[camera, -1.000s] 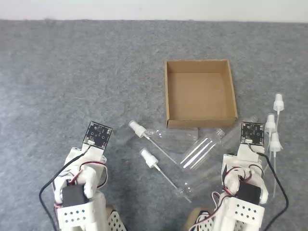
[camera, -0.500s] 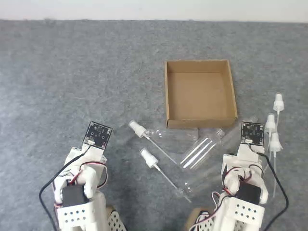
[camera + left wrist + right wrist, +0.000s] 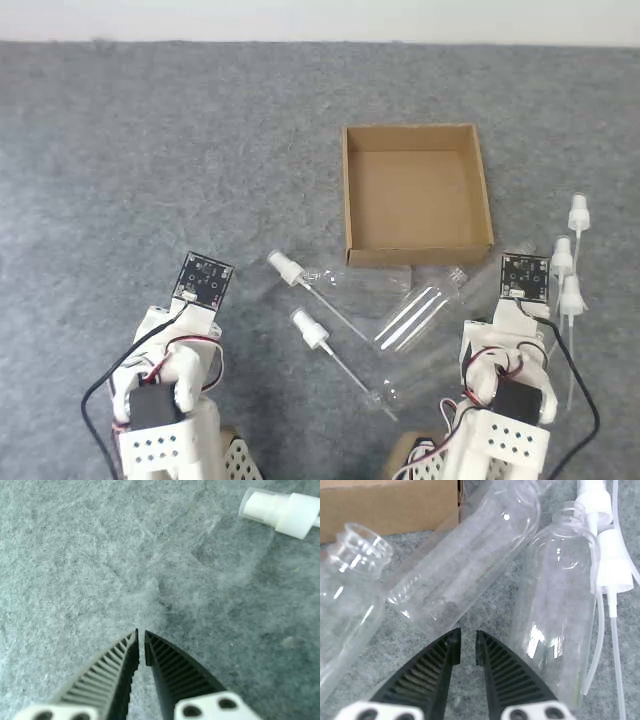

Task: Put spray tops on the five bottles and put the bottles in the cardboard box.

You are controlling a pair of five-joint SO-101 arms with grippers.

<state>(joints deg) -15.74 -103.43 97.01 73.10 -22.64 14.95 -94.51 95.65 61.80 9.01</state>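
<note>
Table point(image 3: 150, 150): one grey, felt-covered surface; two arms stand at its near edge, one towards each near corner.
Cardboard box point(image 3: 345, 195): one, square and open-topped with its brown floor showing. It sits right of the table's middle, towards the far edge.
Bottles point(image 3: 420, 315): clear plastic, lying on their sides with open necks where the necks show. Four can be counted in the high view, clustered between the box's near wall and the right arm. Whether a fifth lies under that arm cannot be told.
Spray tops point(image 3: 310, 328): five, white, each with a thin dip tube. Two lie just left of the bottle cluster. Another three spray tops point(image 3: 570, 292) lie in a row near the right edge.
Left gripper point(image 3: 140, 632): low over bare table, one spray top point(image 3: 282, 511) lying ahead of it; jaws all but closed, gripping nothing.
Right gripper point(image 3: 467, 635): low over the bottle cluster; jaws slightly parted, gripping nothing, with their tips just short of one bottle point(image 3: 465, 565).
</note>
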